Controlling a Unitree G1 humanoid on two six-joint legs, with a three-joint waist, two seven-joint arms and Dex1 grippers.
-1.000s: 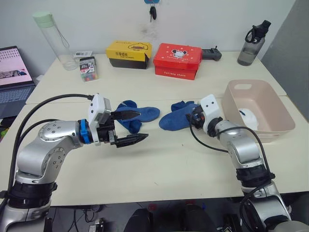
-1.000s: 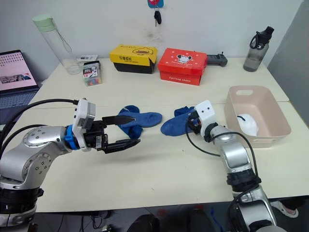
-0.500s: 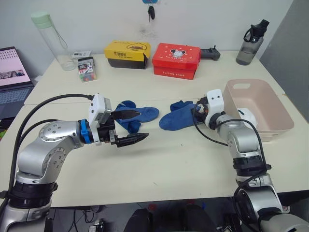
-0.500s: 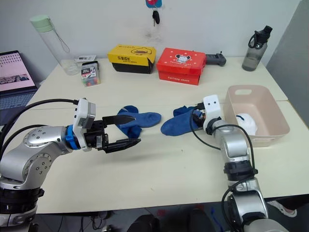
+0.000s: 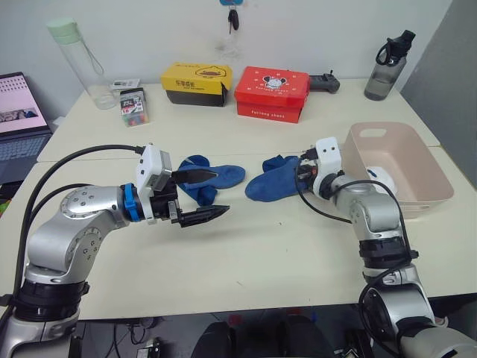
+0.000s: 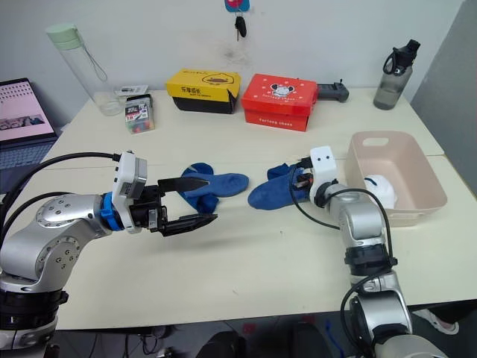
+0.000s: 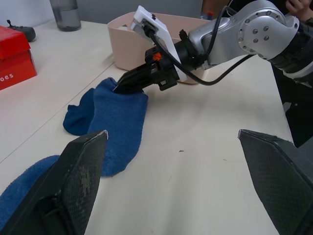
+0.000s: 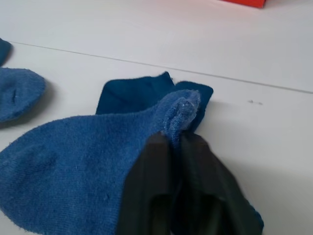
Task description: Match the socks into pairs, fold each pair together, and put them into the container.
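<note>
Blue sock point(image 8: 93, 142) pinched in rt claw point(image 8: 176, 139) (cuff end).

A pale cream table point(image 5: 246, 261), with a second one point(image 5: 223, 123) butted against its far edge along a visible seam, stands before a plain white wall point(image 5: 149, 30) on which a set of keys point(image 5: 234, 16) hangs. Along the far table stand a tall clear bottle with a green cap point(image 5: 80, 63), a yellow-and-black box point(image 5: 197, 83), a red cardboard box point(image 5: 273, 94) and a dark grey bottle point(image 5: 388, 67). An open laptop point(image 5: 21, 119) sits at the far left, and a grey panel point(image 5: 451, 67) rises at the right.
</note>
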